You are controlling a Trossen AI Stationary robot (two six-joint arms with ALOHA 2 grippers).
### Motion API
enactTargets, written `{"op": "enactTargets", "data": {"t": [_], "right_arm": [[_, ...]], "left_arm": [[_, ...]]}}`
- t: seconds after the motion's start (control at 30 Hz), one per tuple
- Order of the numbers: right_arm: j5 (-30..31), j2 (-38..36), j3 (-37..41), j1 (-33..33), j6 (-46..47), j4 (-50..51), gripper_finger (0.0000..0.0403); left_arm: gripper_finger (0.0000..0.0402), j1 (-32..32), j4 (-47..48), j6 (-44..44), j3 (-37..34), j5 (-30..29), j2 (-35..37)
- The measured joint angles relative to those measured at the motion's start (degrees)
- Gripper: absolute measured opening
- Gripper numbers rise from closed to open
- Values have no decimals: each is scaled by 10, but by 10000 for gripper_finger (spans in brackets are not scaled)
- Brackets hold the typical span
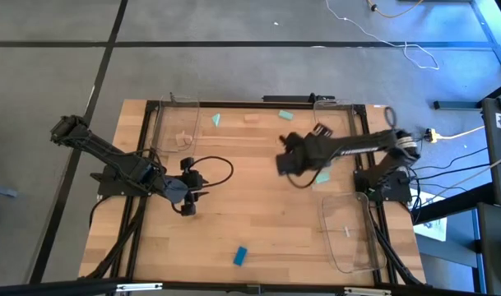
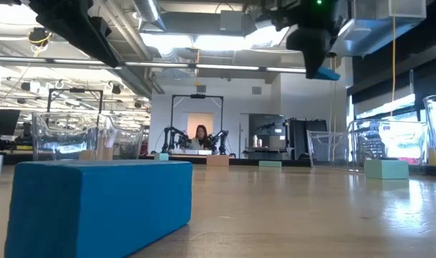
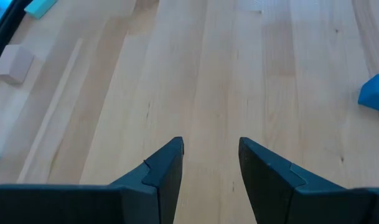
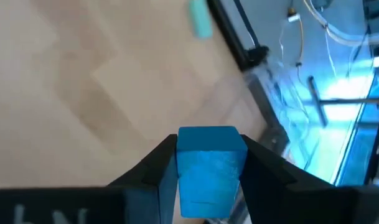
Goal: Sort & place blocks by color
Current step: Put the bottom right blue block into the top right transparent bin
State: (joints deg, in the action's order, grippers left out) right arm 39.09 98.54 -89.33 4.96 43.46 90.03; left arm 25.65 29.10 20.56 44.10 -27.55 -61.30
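My right gripper (image 1: 285,164) hovers over the table's middle right, shut on a bright blue block (image 4: 209,163). The low view shows that block (image 2: 328,73) high above the tabletop. My left gripper (image 1: 189,200) stands open over the left middle of the table with only bare wood between its fingers (image 3: 211,152). A second blue block (image 1: 240,256) lies flat near the front edge. Mint green blocks (image 1: 285,115) (image 1: 216,120) (image 1: 322,176) and tan blocks (image 1: 252,117) (image 1: 184,140) lie on the table's far half. My right gripper pinches the blue block by two opposite sides (image 4: 182,163) between its two fingers. One end of the block sticks out past the fingertips (image 4: 165,149). The fingers slant downward from the table's right side. The block hangs clear of the table.
Clear plastic trays stand at the far left (image 1: 174,123), the far right (image 1: 342,115) and the near right (image 1: 349,234). A black frame (image 1: 234,102) edges the table. Bare wood lies between the two arms. A person sits far off in the room (image 2: 201,136).
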Motion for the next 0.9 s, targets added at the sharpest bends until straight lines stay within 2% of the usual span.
{"op": "enactTargets", "data": {"t": [0.27, 0.43, 0.7, 0.9], "right_arm": [[3, -144, 145, -105, 29, -3, 134], [-5, -208, 228, -177, 40, -67, 134], [-69, -220, 336, -277, -18, -228, 134], [-136, -218, 396, -317, -65, -363, 134]], "left_arm": [[149, 0, -1, 0, 0, 0, 0], [149, 0, -1, 10, 0, 0, 0], [149, 0, -1, 18, 0, 0, 0], [149, 0, -1, 19, 0, 0, 0]]}}
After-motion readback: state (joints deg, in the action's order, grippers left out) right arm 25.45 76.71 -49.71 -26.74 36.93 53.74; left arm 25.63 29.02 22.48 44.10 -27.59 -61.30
